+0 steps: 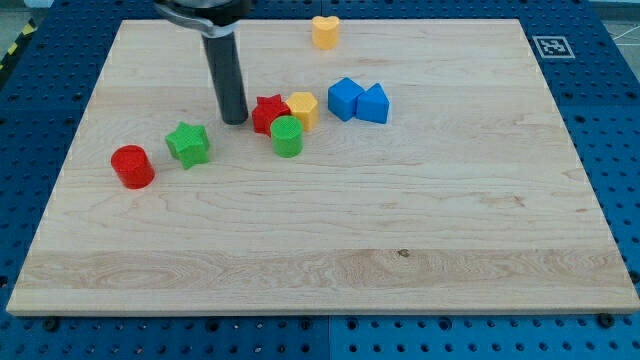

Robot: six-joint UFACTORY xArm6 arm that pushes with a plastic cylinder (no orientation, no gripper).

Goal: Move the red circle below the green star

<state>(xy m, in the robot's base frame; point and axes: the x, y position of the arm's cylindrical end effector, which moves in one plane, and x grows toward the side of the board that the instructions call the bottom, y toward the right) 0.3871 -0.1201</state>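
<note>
The pale wooden surface (330,250) lies on a blue perforated bench (610,120). I have no jaws, only a rod; my tip (235,121) rests just left of the red star (266,113), between it and the green star (189,143). The red circle (132,166) sits left of and slightly below the green star, apart. The arm above my rod is cut off by the view's top.
</note>
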